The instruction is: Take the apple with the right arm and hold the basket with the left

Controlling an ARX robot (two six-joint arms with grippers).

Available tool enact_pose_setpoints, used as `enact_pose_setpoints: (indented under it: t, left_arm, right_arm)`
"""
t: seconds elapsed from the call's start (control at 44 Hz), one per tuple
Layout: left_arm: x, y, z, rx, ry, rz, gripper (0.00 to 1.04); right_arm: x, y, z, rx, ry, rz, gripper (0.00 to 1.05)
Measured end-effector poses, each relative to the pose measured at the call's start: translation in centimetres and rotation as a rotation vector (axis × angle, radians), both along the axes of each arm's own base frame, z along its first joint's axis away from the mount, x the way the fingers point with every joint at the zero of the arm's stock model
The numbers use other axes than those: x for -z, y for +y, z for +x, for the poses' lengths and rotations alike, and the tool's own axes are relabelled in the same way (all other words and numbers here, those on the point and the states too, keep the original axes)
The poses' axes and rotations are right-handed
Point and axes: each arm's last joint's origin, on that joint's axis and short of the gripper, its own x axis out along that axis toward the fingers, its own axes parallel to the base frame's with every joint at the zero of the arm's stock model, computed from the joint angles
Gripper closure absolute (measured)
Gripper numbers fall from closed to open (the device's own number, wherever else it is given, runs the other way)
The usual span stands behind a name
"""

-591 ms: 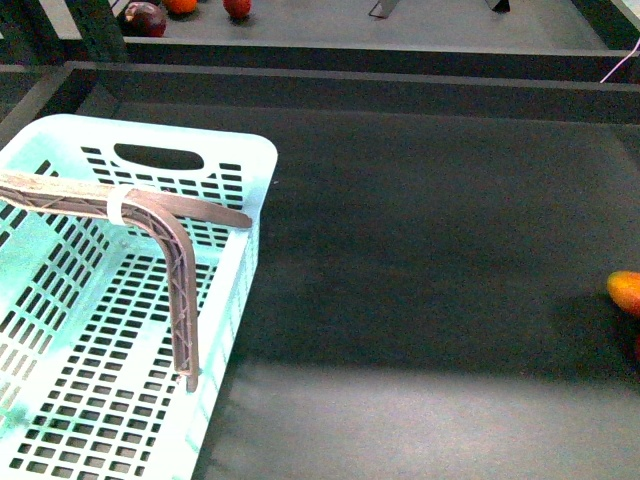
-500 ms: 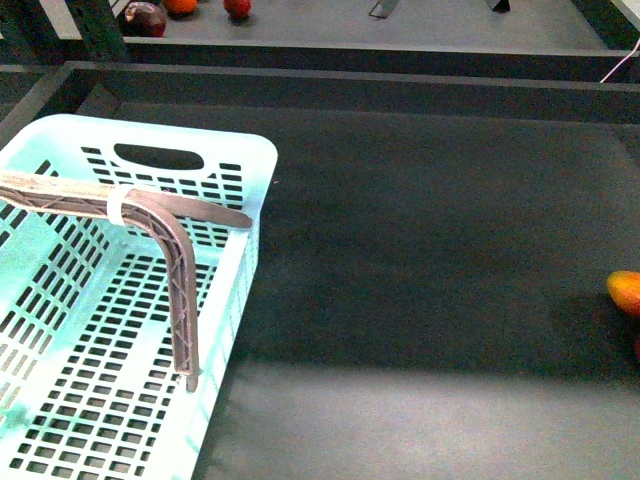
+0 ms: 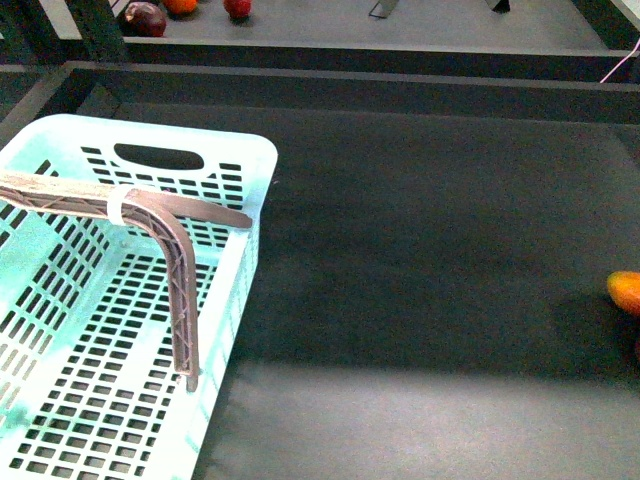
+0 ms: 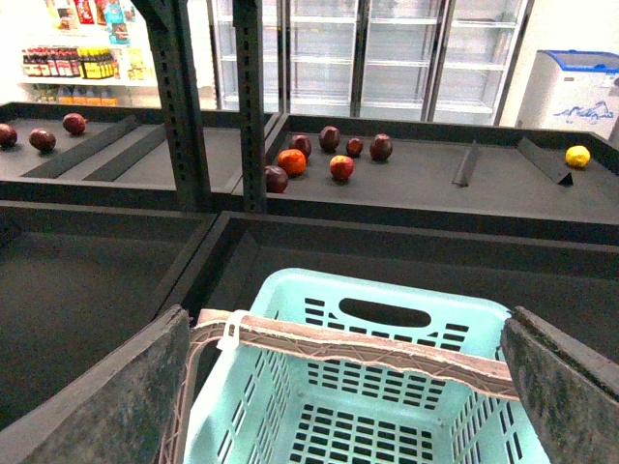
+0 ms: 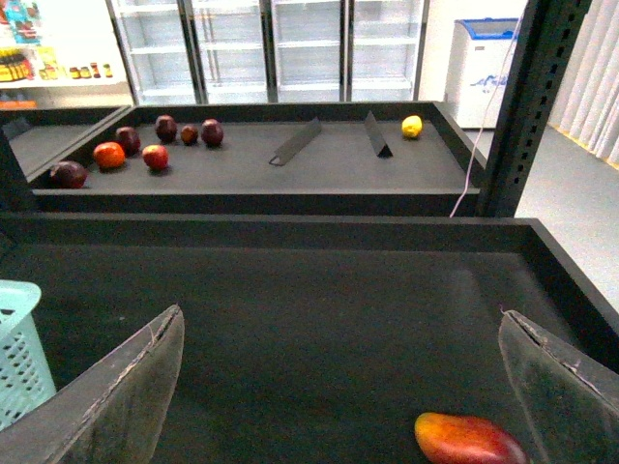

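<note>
Turquoise plastic fills the near corner of the front view: the basket (image 3: 250, 160), slotted, with nothing in it. Its grey-brown handle (image 3: 180, 290) is folded down across the opening, with a white band (image 3: 118, 204) near the bend. Neither of my arms shows here. Well apart from the basket, at the opposite edge of the dark surface (image 3: 420, 250), lies an oblong orange-yellow fruit (image 3: 625, 292). Just beside it a dark red sliver (image 3: 637, 348) is cut off by the frame. The oblong fruit may be the apple, but I cannot tell.

From my left wrist, my left jaws stand wide apart, gripping nothing. The basket (image 4: 406, 309) and its handle (image 4: 387, 350) show between the two pads (image 4: 106, 396), lower down. Several round fruits (image 4: 340, 167), red, orange and maroon, sit on a shelf beyond the basket.

From my right wrist, my right jaws are also spread wide and empty. Only a corner of the basket (image 5: 19, 348) shows. The oblong fruit (image 5: 469, 440) lies well away from it, near one pad, and may be the apple I am to pick.

So my job now is to make sure of the apple and reach it. If it is the oblong fruit, I should bring the right wrist over it until it sits centred between the pads. Then I should descend from above and close across its widest part. With the left, I should lower onto a straight stretch of the handle, centre it, and close firmly so the basket cannot slide.
</note>
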Motion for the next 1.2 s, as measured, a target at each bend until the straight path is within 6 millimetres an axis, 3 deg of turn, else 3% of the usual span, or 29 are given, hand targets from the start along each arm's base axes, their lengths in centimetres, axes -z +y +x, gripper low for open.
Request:
enact_pose_setpoints:
  t: [0.068, 0.182, 0.364, 0.432, 0.636, 0.75, 0.977, 1.205]
  left_arm:
    - [0.0, 0.0, 0.0, -0.011, 0.015, -0.003, 0.07]
    - [-0.4, 0.0, 0.6, -0.123, 0.36, -0.059, 0.07]
    - [-2.5, -0.3, 2.1, -0.089, 0.402, -0.203, 0.07]
    - [-2.9, -0.3, 3.3, -0.046, 0.484, -0.371, 0.07]
    - [-1.0, -0.3, 7.3, -0.109, 0.684, -0.85, 0.07]
    - [-0.2, -0.5, 9.1, -0.169, 0.693, -0.981, 0.07]
    - [0.9, -1.1, 13.0, -0.229, 0.705, -1.133, 0.07]
    - [2.4, -1.3, 15.9, -0.295, 0.723, -1.166, 0.07]
  right_arm:
    - [0.0, 0.0, 0.0, 0.0, 0.0, 0.0, 0.09]
    - [0.0, 0.0, 0.0, -0.001, 0.0, 0.0, 0.09]
    - [0.0, 0.0, 0.0, -0.001, 0.0, 0.0, 0.09]
    - [0.0, 0.0, 0.0, 0.0, 0.0, 0.0, 0.09]
    - [0.0, 0.0, 0.0, 0.0, 0.0, 0.0, 0.09]
    - [0.0, 0.0, 0.0, 0.0, 0.0, 0.0, 0.09]
    - [0.0, 0.0, 0.0, -0.001, 0.0, 0.0, 0.09]
    - [0.0, 0.0, 0.0, 0.0, 0.0, 0.0, 0.09]
